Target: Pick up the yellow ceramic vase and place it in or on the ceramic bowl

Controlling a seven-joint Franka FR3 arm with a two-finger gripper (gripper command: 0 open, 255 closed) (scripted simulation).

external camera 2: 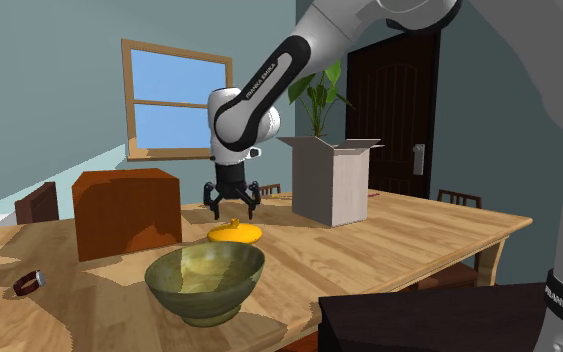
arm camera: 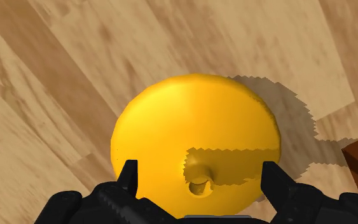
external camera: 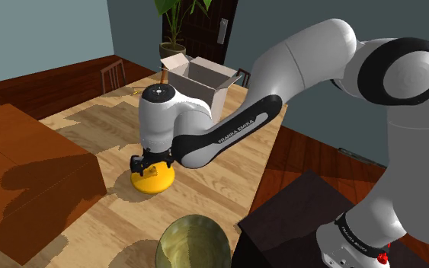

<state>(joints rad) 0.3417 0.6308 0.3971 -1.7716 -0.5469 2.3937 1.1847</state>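
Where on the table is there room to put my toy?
The widest bare patch of the wooden table lies between the open cardboard box and the table's right end in the second exterior view. It's crowded where the yellow round vase, green bowl and brown box cluster.

White arm [external camera: 304, 57] with dark joints [external camera: 407, 72], black "FRANKA EMIKA" band [external camera: 239, 131], all-black gripper [external camera 2: 233, 210].

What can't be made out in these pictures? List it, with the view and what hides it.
- Shoulder view: the gripper covers the top of the yellow vase.
- Shoulder view: the green bowl is cut off by the bottom edge.
- Second exterior view: the open box hides its inside behind its own walls.
- Second exterior view: the small dark thing on the table is too small to name.
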